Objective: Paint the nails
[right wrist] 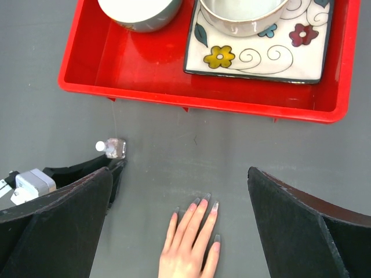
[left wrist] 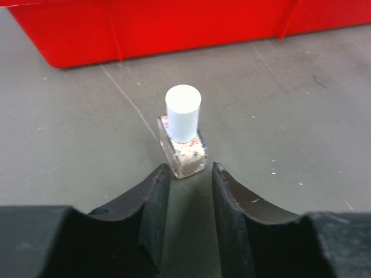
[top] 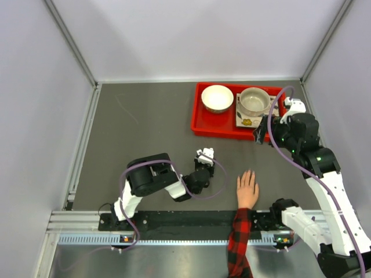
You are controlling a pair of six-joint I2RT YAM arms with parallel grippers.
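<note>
- Lying at the tips of the fingers, the nails [right wrist: 215, 205] look pale and greyish; they point toward the red tray [right wrist: 87, 81].
- The hand [top: 247, 188] rests flat, palm down, on the grey table [top: 145, 127] near its front edge, between the two arm bases; the sleeve [top: 239, 243] is red-and-black plaid.
- The right gripper [right wrist: 180, 174] hangs above the fingers with its jaws spread very wide; it holds nothing.
- To the left of the hand, well apart from it, a small bottle [left wrist: 184, 139] with a white cap stands upright on the table.
- The left gripper [left wrist: 188, 180] is low at the bottle; its jaws stand only narrowly apart, with the bottle's base just at their tips; I cannot tell if the pads touch the glass.
- Behind, the tray holds a white bowl [top: 217, 98] and a second bowl [top: 254, 101] on a flowered square plate [right wrist: 232, 55].
</note>
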